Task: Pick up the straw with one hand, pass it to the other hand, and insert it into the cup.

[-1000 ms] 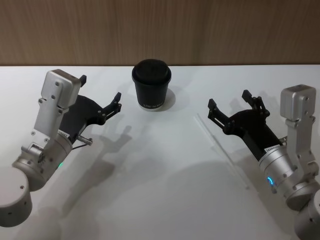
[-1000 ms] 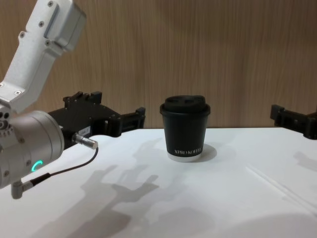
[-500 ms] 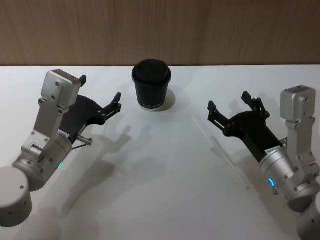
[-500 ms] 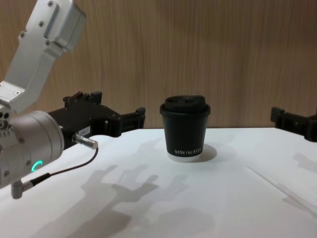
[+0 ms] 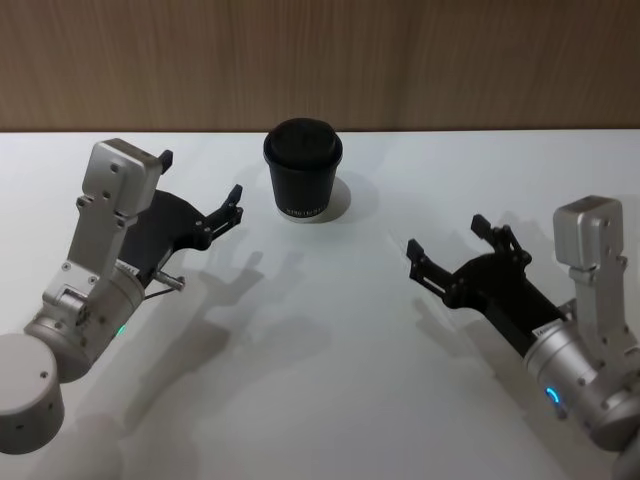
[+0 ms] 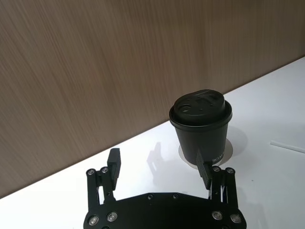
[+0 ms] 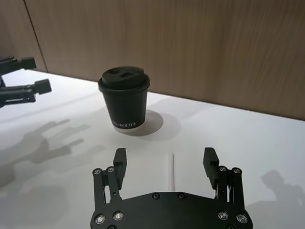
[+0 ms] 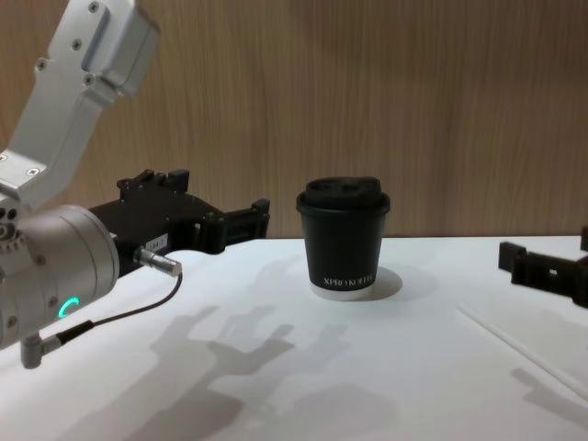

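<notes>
Most of what we see is a white table (image 5: pixel 330 340), running back to a wall (image 5: pixel 420 60) of brown wood panels. Both arms reach over the table from the near side.

We see the left gripper (image 5: pixel 200 178) on a silver-white arm, with a silver plug and a thin black cable at its wrist. It hangs above the table on the left, level with the cup and pointing toward it. Its fingers stand wide apart with nothing between them. In the left wrist view the cup sits just beyond the fingertips, apart from them.

The right gripper (image 5: pixel 445 235), plain black, is low over the right half of the table, nearer to us than the cup. Its fingers are also spread wide and grip nothing.

A black paper cup (image 5: pixel 303 185) with a domed black lid stands upright at the back of the table, near the wall, between the two grippers.

We find the straw (image 7: pixel 172 168) lying flat on the table under the right gripper. In the right wrist view it runs between the two spread fingers, touching neither. Its far end lies short of the cup and to the cup's right.
</notes>
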